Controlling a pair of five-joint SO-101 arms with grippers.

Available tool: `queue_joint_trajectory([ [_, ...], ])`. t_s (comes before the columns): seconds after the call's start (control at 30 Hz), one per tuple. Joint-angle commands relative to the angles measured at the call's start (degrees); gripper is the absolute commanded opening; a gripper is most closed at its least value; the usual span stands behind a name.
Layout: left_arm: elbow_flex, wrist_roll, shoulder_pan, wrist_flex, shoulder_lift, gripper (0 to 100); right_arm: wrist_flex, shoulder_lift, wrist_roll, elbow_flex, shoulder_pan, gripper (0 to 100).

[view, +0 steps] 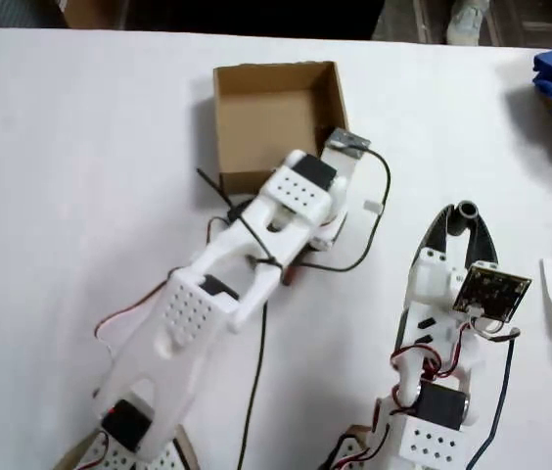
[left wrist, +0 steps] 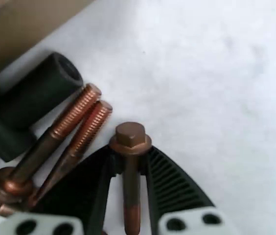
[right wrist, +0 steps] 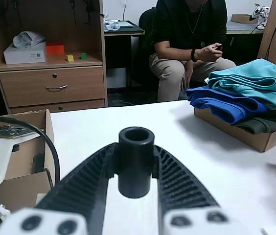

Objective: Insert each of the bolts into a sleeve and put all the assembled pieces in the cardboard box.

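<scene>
left hand (left wrist: pixel 130 159) clamped on a bolt (left wrist: pixel 130 136), right by the cardboard box (view: pixel 266 127) | right hand (view: pixel 465 221) gripping a sleeve (right wrist: pixel 135 164), further from box

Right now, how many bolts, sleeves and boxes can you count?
copper bolts: 3 (one in the left claw, two lying loose)
black sleeves: 3 (one in the right claw, two beside the loose bolts)
cardboard boxes on the table: 2
Total: 8

2 bolts (left wrist: pixel 69 117) side by side nr sleeve (left wrist: pixel 37 93), by cardboard box (view: pixel 274 117)
</scene>
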Motion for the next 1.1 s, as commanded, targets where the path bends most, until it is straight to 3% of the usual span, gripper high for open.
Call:
queue_joint_trajectory([
  [0.0,0.04,-0.44,-0.53,1.05,0.88,2,-1.36,-1.36,0.44,-0.09,0.40,1.9],
  [0.17,-5.23,-0.62,-0.44,2.29,-0.70,2,-1.10,-1.36,-0.09,0.26,0.22,1.9],
  [0.63,-49.89,-0.70,-0.53,7.56,-7.82,2,-5.67,-0.92,-0.09,0.79,-11.21,1.9],
  [0.8,-50.33,-0.26,-1.85,7.65,-10.11,2,-6.20,-0.84,-0.18,0.79,-13.93,1.9],
  [0.97,-50.42,-0.09,-3.25,2.29,-12.84,2,-5.76,0.04,-4.48,0.79,-14.64,1.9],
  [1.07,-50.24,2.99,-3.87,2.99,-13.27,2,-5.93,4.09,-4.84,0.53,-14.73,1.9],
])
